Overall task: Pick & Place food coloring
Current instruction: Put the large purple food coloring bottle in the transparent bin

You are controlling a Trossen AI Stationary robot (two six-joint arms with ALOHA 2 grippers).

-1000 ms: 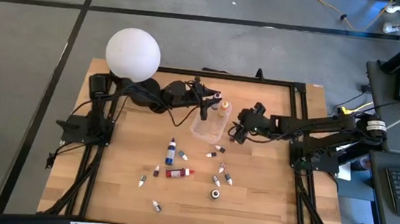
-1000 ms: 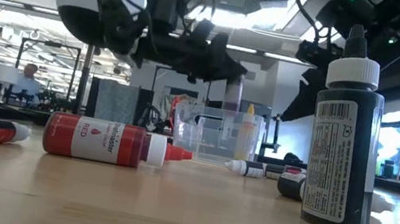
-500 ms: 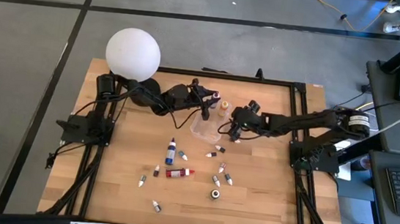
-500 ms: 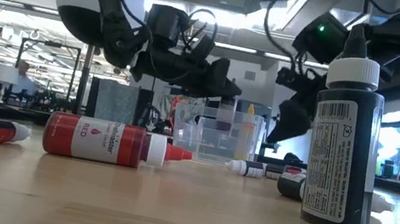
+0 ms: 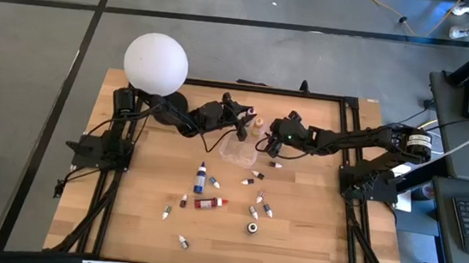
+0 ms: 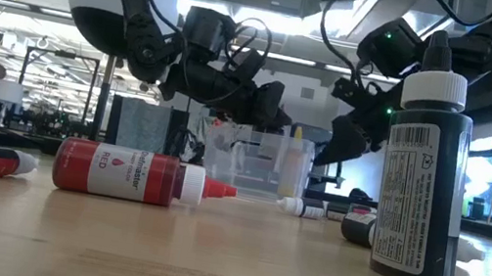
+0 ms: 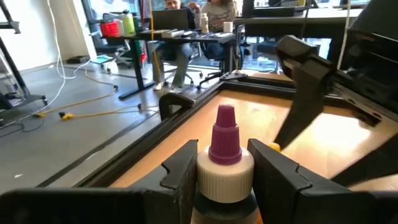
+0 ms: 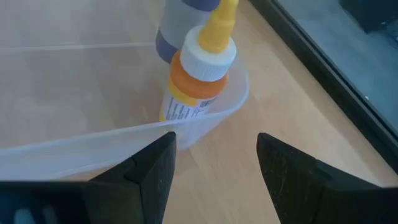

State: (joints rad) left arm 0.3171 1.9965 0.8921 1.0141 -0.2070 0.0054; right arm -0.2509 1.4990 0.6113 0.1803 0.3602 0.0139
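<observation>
Bench [image 5: 294, 232]: bottles [image 5: 210, 203] scattered; left gripper [image 7: 224, 163] clamps purple-capped bottle [image 7: 224, 155] over box [image 5: 238, 152]; right gripper [image 8: 214, 155] released at box rim, lamp [image 5: 156, 62] behind.

I see the box [image 5: 238, 152] mid-tabletop [image 5: 140, 217], bottles [image 5: 210, 203] scattered in front, globe lamp [image 5: 156, 62] behind-left.

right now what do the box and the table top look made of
Clear box: looks like thin glossy transparent plastic; the bottles inside and the wood show through its wall. Table top: pale wood planks, likely sealed; visible grain and board seams, with a soft sheen in the low view.
</observation>
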